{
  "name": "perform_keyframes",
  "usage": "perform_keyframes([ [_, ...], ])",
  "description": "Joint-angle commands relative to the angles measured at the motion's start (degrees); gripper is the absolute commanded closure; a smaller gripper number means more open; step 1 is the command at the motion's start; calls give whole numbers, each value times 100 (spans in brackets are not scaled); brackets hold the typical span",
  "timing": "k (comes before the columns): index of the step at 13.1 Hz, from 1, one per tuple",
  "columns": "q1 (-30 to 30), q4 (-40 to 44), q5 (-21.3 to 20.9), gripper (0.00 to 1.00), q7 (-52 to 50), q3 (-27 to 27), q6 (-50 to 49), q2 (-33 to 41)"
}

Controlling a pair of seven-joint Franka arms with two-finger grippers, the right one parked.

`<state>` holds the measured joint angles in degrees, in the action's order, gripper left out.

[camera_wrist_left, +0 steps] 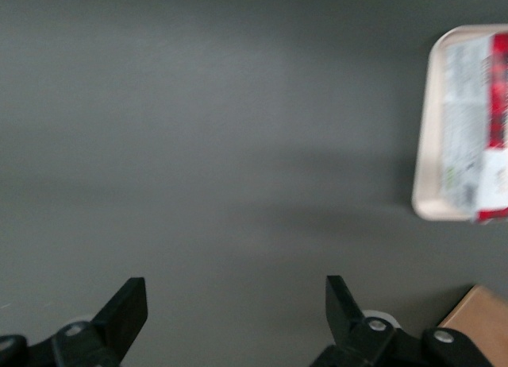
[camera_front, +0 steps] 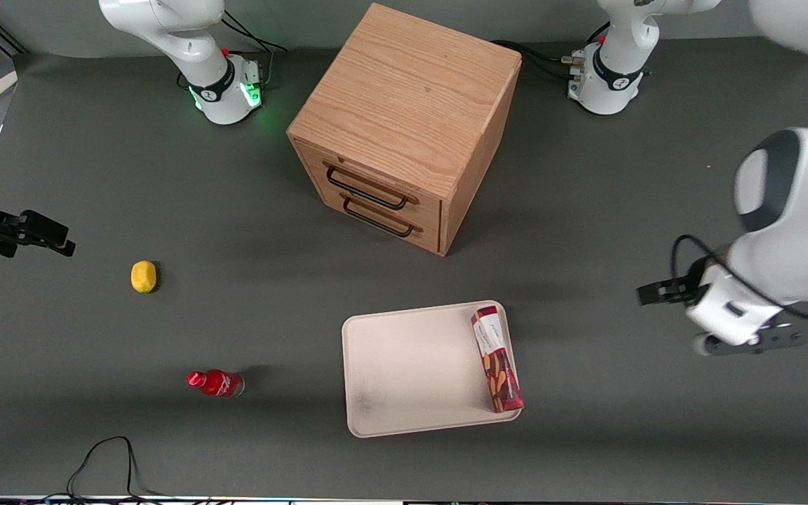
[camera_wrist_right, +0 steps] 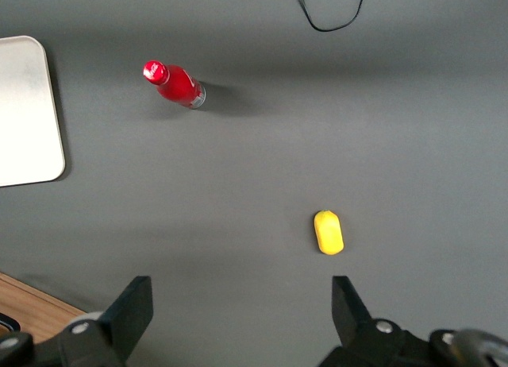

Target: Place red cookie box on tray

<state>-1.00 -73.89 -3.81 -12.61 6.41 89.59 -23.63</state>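
The box (camera_front: 496, 358) lies on the tray (camera_front: 404, 372), apparently overhanging its rim. The gripper (camera_front: 649, 292), open and empty, should retreat clear.

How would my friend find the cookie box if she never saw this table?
Find the wooden cabinet, then the cream tray nearer the camera. The red cookie box lies along the tray's edge toward the open gripper: slim, dark red, unlike the round red bottle.
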Motion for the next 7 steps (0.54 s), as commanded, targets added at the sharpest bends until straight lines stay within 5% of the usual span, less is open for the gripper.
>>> perform_keyframes([
  [1, 56, -363, 20, 0, 1012, -629, -249, 517],
  [7, 433, -2116, 29, 0, 1587, -1064, 162, 2113],
])
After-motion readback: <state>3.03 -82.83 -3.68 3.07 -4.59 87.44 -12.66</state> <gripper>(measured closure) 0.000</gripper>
